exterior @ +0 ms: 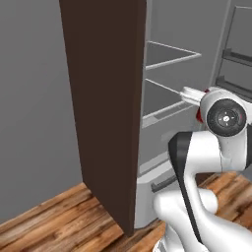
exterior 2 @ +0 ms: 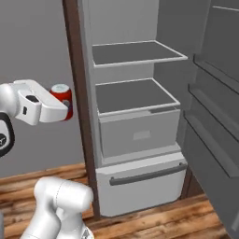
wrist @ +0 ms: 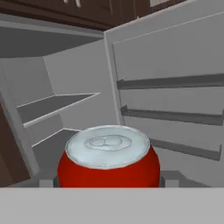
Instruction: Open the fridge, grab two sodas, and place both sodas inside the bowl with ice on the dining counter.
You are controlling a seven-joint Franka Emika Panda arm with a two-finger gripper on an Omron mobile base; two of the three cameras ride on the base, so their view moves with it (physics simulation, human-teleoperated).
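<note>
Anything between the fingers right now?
Yes: the red can sits between the fingers in the hand view, silver top facing the camera.

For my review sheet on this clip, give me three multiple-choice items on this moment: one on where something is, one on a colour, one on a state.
1. Where is the red soda can?
A. On the top fridge shelf
B. Between the jaws of the gripper, outside the shelves
C. On the wood floor

2. What colour is the can's top?
A. Silver
B. Black
C. Gold

3. What state is the fridge door in?
A. Shut
B. Open
C. Removed

Answers: 1 B, the right base view shows the can at the hand, left of the fridge; 2 A, the hand view shows the silver lid; 3 B, both shelves and the door racks are exposed.
</note>
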